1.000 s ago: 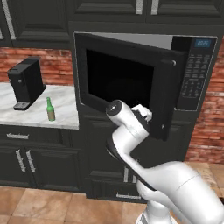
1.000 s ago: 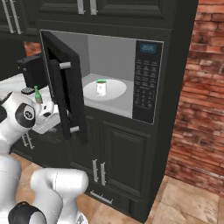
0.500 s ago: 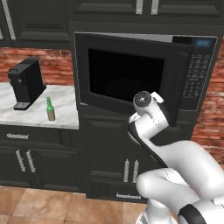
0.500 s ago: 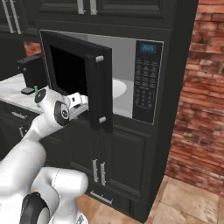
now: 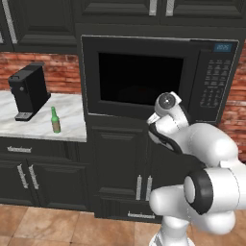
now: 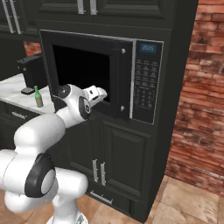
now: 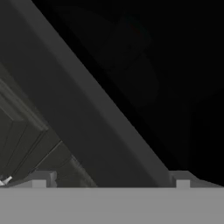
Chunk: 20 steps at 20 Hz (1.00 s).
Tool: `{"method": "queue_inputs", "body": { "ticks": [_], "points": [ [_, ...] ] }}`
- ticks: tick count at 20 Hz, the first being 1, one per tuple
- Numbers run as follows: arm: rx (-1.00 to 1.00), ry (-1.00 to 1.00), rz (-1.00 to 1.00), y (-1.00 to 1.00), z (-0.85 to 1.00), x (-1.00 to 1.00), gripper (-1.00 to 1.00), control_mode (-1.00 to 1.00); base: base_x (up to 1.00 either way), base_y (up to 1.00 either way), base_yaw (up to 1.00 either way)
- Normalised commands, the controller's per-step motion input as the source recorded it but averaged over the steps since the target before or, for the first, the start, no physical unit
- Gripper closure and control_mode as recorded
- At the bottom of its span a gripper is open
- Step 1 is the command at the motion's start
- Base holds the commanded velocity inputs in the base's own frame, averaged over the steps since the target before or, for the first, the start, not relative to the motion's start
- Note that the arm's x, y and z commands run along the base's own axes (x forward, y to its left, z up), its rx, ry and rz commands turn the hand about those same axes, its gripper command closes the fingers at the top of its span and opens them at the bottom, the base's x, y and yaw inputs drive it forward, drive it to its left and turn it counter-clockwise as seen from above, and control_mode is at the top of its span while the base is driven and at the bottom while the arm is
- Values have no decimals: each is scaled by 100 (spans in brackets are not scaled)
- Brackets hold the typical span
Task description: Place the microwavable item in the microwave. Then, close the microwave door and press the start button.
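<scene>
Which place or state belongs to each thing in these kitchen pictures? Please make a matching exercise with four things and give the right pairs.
Things:
1. microwave door
2. green bottle
3. coffee machine
4. gripper

Places or states:
A. stands on the white counter, right of the coffee machine in the left base view
B. open, in front of the door's lower edge
C. almost shut against the microwave
D. black, stands at the back of the counter by the brick wall

Right pairs: 1-C, 2-A, 3-D, 4-B
</scene>
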Motion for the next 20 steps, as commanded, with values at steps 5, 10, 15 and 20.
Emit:
{"method": "queue_inputs", "body": {
  "ticks": [5,10,15,20],
  "points": [
    [1,-2,12,-15,7,59,-100,-100,0,0,0],
    [5,0,12,-6,-2,44,-100,-100,0,0,0],
    [5,0,11,0,-7,-3,-100,-100,0,0,0],
    [3,-1,6,18,15,-90,-100,-100,0,0,0]
  ]
}}
